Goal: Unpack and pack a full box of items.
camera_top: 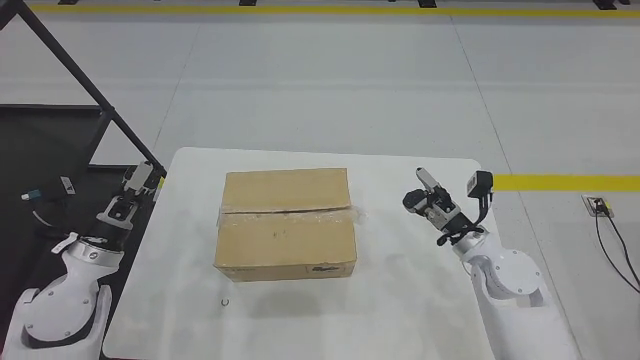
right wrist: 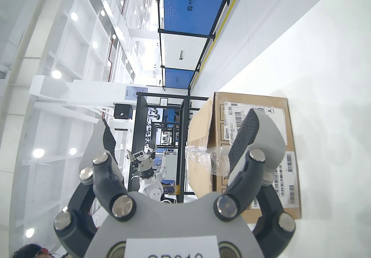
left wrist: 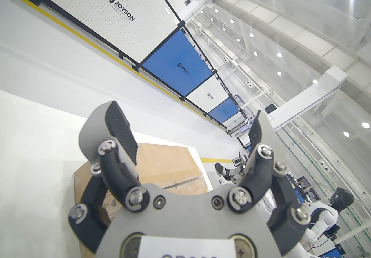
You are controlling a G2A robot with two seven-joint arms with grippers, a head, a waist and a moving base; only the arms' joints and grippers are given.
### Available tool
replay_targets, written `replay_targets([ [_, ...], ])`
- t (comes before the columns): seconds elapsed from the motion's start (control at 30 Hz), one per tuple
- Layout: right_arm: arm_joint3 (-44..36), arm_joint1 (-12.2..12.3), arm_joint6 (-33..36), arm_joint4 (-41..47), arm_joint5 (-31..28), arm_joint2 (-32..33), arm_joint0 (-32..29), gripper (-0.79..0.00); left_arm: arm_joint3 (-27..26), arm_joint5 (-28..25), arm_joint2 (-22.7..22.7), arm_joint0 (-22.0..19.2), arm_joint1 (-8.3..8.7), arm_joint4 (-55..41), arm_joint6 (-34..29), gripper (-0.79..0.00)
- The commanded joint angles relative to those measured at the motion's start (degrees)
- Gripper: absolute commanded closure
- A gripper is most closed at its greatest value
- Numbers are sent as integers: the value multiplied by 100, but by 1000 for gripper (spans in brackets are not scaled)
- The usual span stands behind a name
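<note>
A closed brown cardboard box (camera_top: 286, 222) sits in the middle of the white table (camera_top: 400, 290), its top flaps sealed with clear tape along the centre seam. My left gripper (camera_top: 143, 178) hangs at the table's left edge, open and empty, well apart from the box. My right gripper (camera_top: 425, 192) is to the right of the box, also open and holding nothing. The left wrist view shows the left gripper (left wrist: 185, 123) with the box (left wrist: 171, 166) beyond its fingers. The right wrist view shows the right gripper (right wrist: 176, 128) facing the box's labelled end (right wrist: 261, 137).
A small pale object (camera_top: 226, 303) lies on the table in front of the box. A black frame (camera_top: 70, 70) stands off the table's left side. Bare tabletop surrounds the box on all sides.
</note>
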Motion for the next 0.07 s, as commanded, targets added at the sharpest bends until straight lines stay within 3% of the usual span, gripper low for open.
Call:
replay_targets([
  [0.0, 0, 0, 0, 0, 0, 0, 0, -784, 0, 0, 0, 0, 0, 0, 0, -785],
  [0.03, 0, 0, 0, 0, 0, 0, 0, -785, 0, 0, 0, 0, 0, 0, 0, -784],
])
